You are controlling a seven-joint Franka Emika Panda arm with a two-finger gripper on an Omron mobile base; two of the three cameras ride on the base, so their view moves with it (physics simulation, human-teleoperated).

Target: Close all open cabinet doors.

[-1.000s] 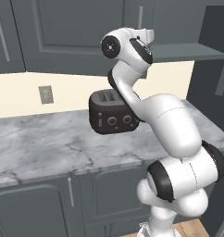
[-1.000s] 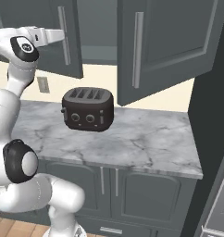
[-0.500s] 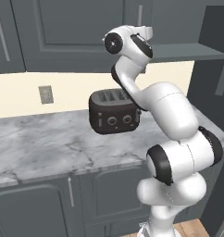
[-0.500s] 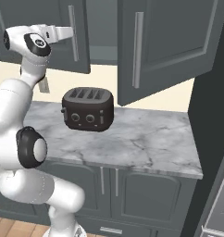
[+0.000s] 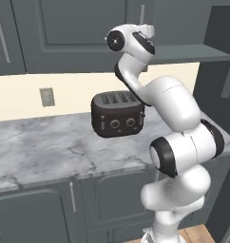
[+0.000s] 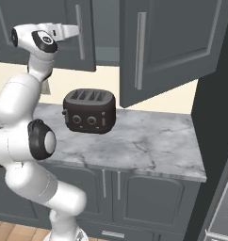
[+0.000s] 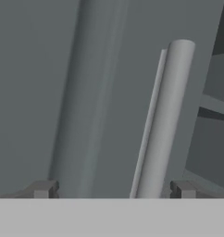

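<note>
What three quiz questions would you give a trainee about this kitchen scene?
1. True or false: the right door is shut.
2. What stands on the counter? A) kettle B) toaster C) microwave
3. Fill in: in the hand view, the handle rises between the gripper's two ____.

Key: 1 false, it hangs wide open over the counter; 2 B; 3 fingertips.
</note>
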